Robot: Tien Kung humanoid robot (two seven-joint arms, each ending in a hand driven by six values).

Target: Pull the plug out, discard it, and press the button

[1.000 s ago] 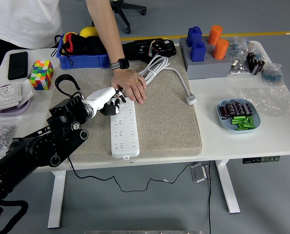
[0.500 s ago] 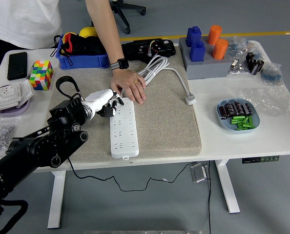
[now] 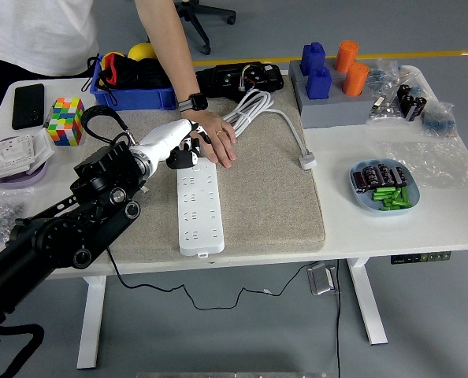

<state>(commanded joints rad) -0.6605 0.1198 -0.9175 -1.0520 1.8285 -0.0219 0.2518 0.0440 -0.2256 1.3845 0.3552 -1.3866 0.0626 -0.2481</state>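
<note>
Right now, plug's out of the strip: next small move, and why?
Probably carry the black plug left, away from the power strip, then drop it. The left hand is at the strip's far end, where a person's hand holds the strip down.

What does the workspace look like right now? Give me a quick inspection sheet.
Surface: white table with a beige mat in the middle.
Job's things: white power strip on the mat; black plug on the mat left of it, mostly hidden under the arm.
Clutter: Rubik's cube, black phone, blue bin, blue plate of small parts, grey block with blue and orange pegs.
Grippers: left hand closed, without the plug; right hand not in view.
Cables: white cord coiled on the mat.
Surroundings: a person's hand presses on the strip's far end.
</note>
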